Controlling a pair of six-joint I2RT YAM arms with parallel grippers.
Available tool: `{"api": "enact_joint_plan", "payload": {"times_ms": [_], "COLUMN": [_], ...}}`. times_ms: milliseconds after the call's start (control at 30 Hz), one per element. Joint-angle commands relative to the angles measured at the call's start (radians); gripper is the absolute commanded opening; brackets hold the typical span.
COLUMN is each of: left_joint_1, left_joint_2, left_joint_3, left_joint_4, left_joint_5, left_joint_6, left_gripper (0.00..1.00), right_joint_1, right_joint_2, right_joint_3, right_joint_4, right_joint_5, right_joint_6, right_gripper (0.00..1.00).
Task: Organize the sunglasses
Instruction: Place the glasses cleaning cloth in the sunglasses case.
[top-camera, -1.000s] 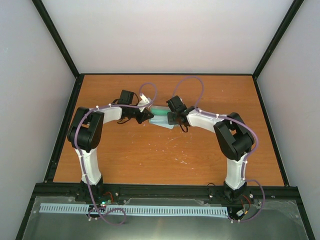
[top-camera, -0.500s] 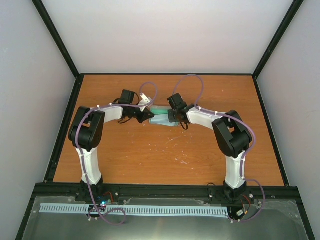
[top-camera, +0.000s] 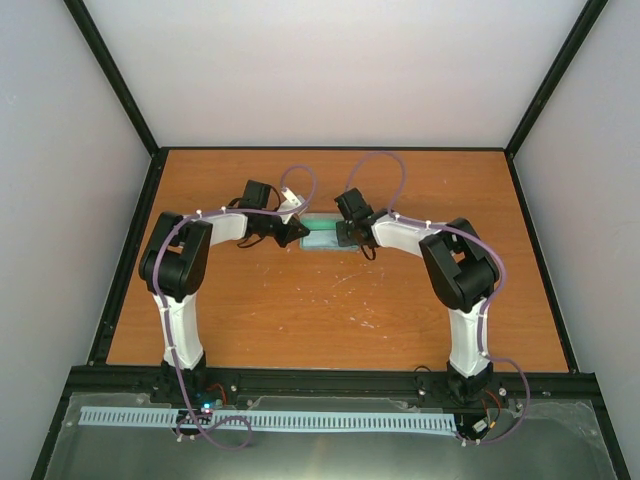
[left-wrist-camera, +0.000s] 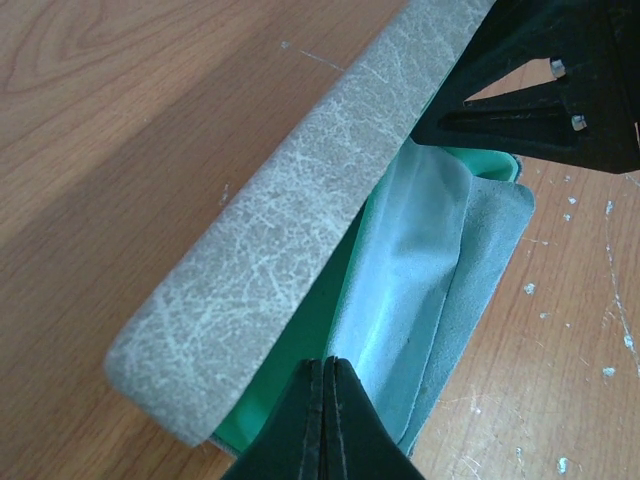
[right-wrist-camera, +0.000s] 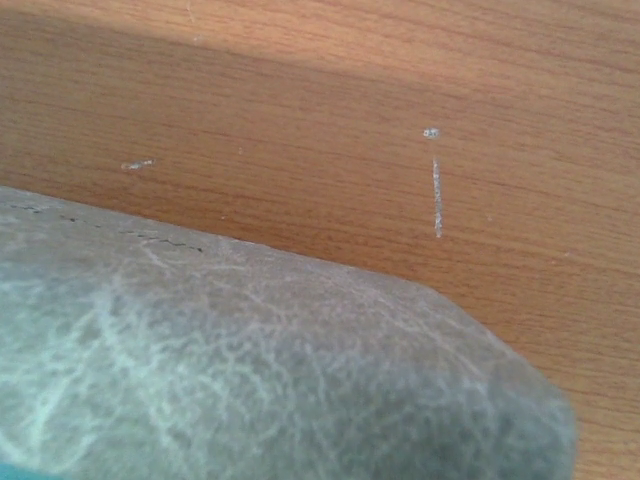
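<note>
The left arm (top-camera: 180, 262) rises from its base at the near edge, bends at the elbow and reaches right and far toward the middle of the table (top-camera: 300, 310). The right arm (top-camera: 458, 265) mirrors it, reaching left and far. Both wrists meet at the grey case (left-wrist-camera: 290, 230), one at each end.

The left gripper (left-wrist-camera: 325, 365) points into the case mouth with its fingers pressed together, their tips just above the light blue cloth (left-wrist-camera: 410, 260). The cloth lies on the teal lining under the raised lid.

The right gripper (top-camera: 343, 236) is at the far end of the lid in the left wrist view. Whether its fingers are apart or clamped on the lid cannot be told, and the right wrist view shows only the grey shell and bare wood.

The sunglasses show in no view, so whether they lie inside the case under the cloth cannot be told.

Against the picture a second ago, the right elbow sits further left and the left elbow slightly further right. The case looks flatter and more compact, with less cloth spilling toward the near side.
</note>
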Motion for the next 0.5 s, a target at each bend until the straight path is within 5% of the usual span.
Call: {"api": "enact_joint_plan", "payload": {"times_ms": [0,467], "left_joint_1": [-0.010,-0.013], "left_joint_2": [0.016,0.021], "left_joint_3": [0.028,0.023], "left_joint_4": [0.020,0.026], "left_joint_5": [-0.012,-0.038], "left_joint_6": [-0.021,-0.028], "left_gripper": [0.01,0.08], "right_joint_1": [-0.012,-0.012], "right_joint_2": [0.020,0.028], "right_joint_3": [0.027,0.038], "right_joint_4": [0.028,0.052], "right_joint_5": [0.010,0.036], "right_joint_6": [-0.010,-0.024], "right_gripper": [0.03,0.03]}}
